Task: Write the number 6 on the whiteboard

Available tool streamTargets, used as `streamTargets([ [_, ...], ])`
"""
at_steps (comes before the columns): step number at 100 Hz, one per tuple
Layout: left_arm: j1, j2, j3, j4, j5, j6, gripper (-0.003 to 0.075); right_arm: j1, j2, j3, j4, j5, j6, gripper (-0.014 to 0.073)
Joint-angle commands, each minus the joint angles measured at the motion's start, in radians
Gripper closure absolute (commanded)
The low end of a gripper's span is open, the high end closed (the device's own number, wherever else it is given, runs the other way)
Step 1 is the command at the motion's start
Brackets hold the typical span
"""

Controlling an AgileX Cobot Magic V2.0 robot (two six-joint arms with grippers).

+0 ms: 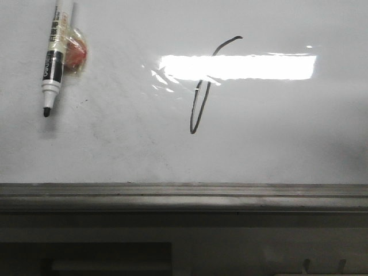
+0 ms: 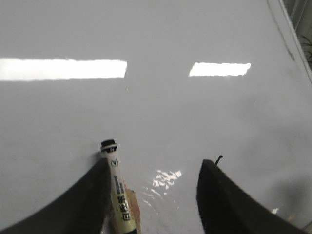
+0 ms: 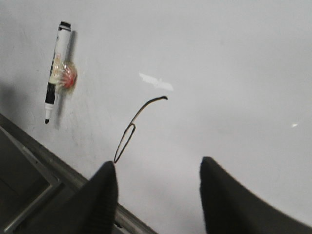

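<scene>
The number 6 (image 1: 199,106) is a thin black slanted loop with a hooked tail, drawn near the middle of the whiteboard (image 1: 276,138). A white-and-black marker (image 1: 54,57) lies uncapped on the board at the upper left, tip pointing down. In the left wrist view my left gripper (image 2: 156,165) stands open over the board, with the marker (image 2: 119,190) lying on the board beyond them, seen in the gap beside one finger and the 6's tail (image 2: 219,158) peeking past the other. My right gripper (image 3: 158,163) is open and empty, one fingertip just below the 6's loop (image 3: 126,139).
A red-orange lump in clear wrap (image 1: 76,52) sticks to the marker's side. A grey metal ledge (image 1: 184,195) runs along the board's near edge, also seen as the ledge (image 3: 34,151) in the right wrist view. Bright glare (image 1: 241,66) crosses the 6.
</scene>
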Motion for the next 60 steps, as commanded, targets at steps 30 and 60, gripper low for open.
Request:
streamTargets([
  [30,0.001,-0.120,-0.020,0.016,0.032,0.125,0.0741,-0.007,-0.123,0.026,0.059,-0.153,-0.127,0.0645],
  [60,0.001,-0.244,0.118,0.078,0.099,0.125,0.0740,-0.007,-0.477,0.284,0.065,-0.307,-0.160,0.0646],
])
